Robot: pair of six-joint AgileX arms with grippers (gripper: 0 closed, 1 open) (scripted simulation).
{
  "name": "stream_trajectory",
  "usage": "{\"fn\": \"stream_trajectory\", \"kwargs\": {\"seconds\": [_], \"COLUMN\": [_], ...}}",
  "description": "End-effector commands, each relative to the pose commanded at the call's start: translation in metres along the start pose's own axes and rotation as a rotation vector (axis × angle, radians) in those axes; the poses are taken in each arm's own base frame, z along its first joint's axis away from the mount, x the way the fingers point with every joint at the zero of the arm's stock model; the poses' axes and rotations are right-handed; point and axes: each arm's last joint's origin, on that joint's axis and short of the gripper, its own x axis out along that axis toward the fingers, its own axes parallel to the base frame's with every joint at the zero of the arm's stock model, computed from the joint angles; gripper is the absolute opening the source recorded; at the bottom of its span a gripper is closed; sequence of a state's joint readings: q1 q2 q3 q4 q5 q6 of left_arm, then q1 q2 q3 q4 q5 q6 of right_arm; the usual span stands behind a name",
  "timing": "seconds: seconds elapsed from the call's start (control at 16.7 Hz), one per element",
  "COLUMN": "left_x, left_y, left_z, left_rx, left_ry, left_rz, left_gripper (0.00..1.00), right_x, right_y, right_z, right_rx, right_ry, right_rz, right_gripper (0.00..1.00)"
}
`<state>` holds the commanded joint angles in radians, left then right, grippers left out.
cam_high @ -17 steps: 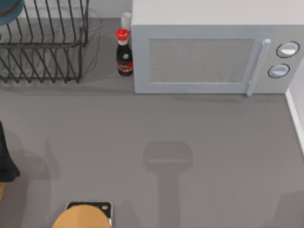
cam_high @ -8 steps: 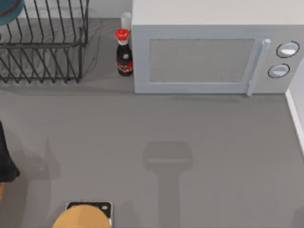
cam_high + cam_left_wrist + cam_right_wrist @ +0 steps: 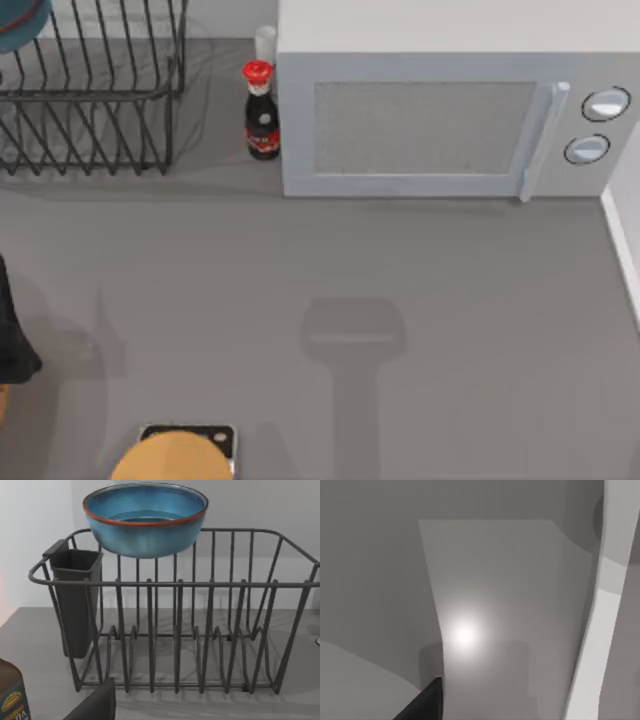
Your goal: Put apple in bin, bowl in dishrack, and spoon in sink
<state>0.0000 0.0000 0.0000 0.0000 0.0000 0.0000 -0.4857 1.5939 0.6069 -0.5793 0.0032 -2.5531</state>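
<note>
Bowl (image 3: 145, 519), teal-blue with a thin reddish-brown rim, sits upright on the top rail at the back of the dishrack (image 3: 200, 630), as the left wrist view shows it. In the top view a sliver of the same bowl (image 3: 22, 22) shows at the far left corner, over the black wire dishrack (image 3: 95, 100) that stands at the back left of the grey worktop (image 3: 330, 280). A dark utensil cup (image 3: 75, 600) hangs on one end of the rack's rail. Between the tines the rack's floor holds nothing.

A dark sauce bottle (image 3: 262, 110) with a red cap stands upright just beside the rack and just left of the white microwave (image 3: 440, 110), whose door is closed. A tan round thing on a dark square base (image 3: 180, 455) lies at the near edge of the worktop.

My left arm (image 3: 12, 330) shows as a dark shape at the top view's left edge; a dark finger tip of the left claw (image 3: 95, 705) shows in the left wrist view, facing the rack from well apart, and I cannot tell how its fingers stand. A labelled brown bottle (image 3: 12, 695) stands near it. In the right wrist view one dark finger of the right claw (image 3: 422, 702) hangs over pale grey surfaces; whether it is spread I cannot tell.
</note>
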Motion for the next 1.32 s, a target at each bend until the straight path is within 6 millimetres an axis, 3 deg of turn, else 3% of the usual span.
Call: {"fn": "stream_trajectory", "kwargs": {"seconds": [0.06, 0.84, 1.32], "left_x": [0.0000, 0.0000, 0.0000], "left_y": [0.0000, 0.0000, 0.0000], "left_z": [0.0000, 0.0000, 0.0000], "left_rx": [0.000, 0.000, 0.000], "left_ry": [0.000, 0.000, 0.000], "left_rz": [0.000, 0.000, 0.000], "left_gripper": [1.00, 1.00, 1.00], "right_x": [0.0000, 0.0000, 0.0000], "right_y": [0.0000, 0.0000, 0.0000], "right_z": [0.0000, 0.0000, 0.0000], "right_rx": [0.000, 0.000, 0.000], "right_ry": [0.000, 0.000, 0.000], "right_rz": [0.000, 0.000, 0.000], "right_gripper": [1.00, 0.02, 0.00]}}
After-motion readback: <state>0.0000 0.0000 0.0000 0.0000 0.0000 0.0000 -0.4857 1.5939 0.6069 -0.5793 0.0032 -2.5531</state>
